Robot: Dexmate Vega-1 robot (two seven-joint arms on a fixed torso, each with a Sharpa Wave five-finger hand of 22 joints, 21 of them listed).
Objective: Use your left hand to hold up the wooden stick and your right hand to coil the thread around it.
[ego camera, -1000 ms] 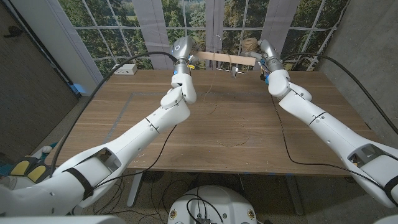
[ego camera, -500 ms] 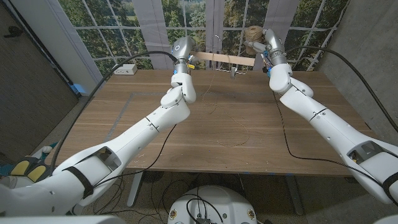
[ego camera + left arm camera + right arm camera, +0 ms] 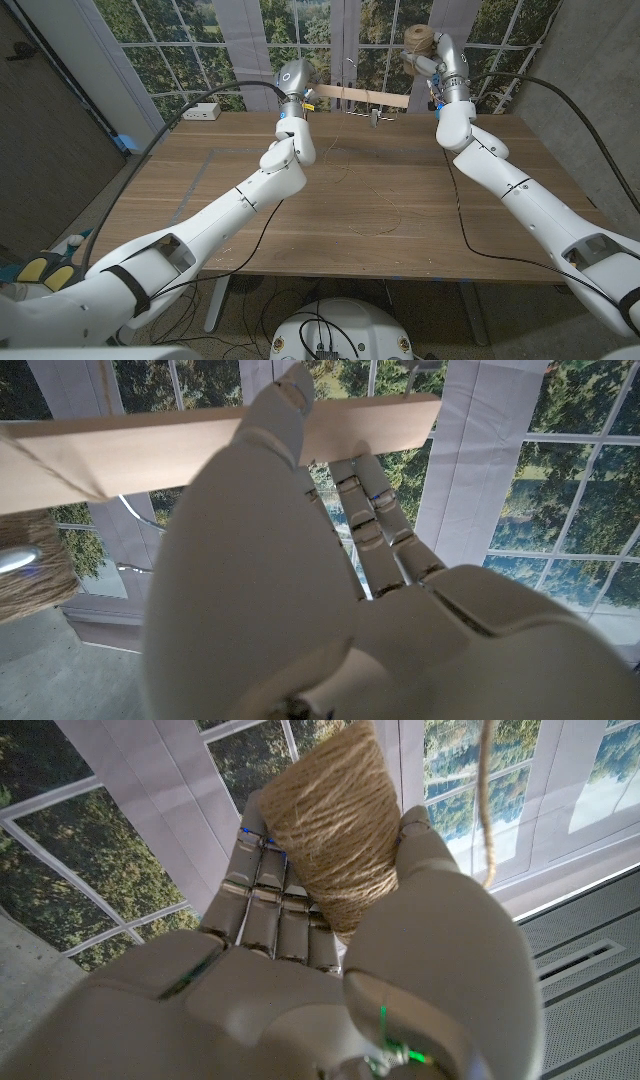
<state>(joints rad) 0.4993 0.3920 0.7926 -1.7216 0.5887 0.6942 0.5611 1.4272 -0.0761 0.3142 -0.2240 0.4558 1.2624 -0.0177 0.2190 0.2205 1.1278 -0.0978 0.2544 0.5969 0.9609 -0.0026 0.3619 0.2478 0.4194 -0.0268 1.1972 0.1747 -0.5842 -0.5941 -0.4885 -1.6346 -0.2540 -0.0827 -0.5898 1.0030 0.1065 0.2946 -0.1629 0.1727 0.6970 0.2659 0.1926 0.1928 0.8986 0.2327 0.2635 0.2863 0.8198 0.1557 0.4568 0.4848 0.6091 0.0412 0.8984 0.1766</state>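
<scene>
At the table's far edge my left hand (image 3: 303,98) grips one end of the pale wooden stick (image 3: 360,96) and holds it level in the air. In the left wrist view the stick (image 3: 150,455) crosses above my left hand (image 3: 300,590), its fingers wrapped on it. My right hand (image 3: 432,58) is raised above the stick's far end and grips a spool of brown twine (image 3: 416,42). The right wrist view shows that spool (image 3: 335,830) between the thumb and fingers of my right hand (image 3: 300,970). A strand of thread (image 3: 487,800) runs off it. Loose thread (image 3: 385,205) lies looped on the table.
A small metal piece (image 3: 375,118) hangs under the stick. A white box (image 3: 207,111) sits at the table's back left corner. A black cable (image 3: 455,200) trails across the table's right side. Window panes stand close behind both hands.
My right hand has risen with the spool, from level with the stick's end to well above it and slightly rightward. The left hand and stick have stayed still.
</scene>
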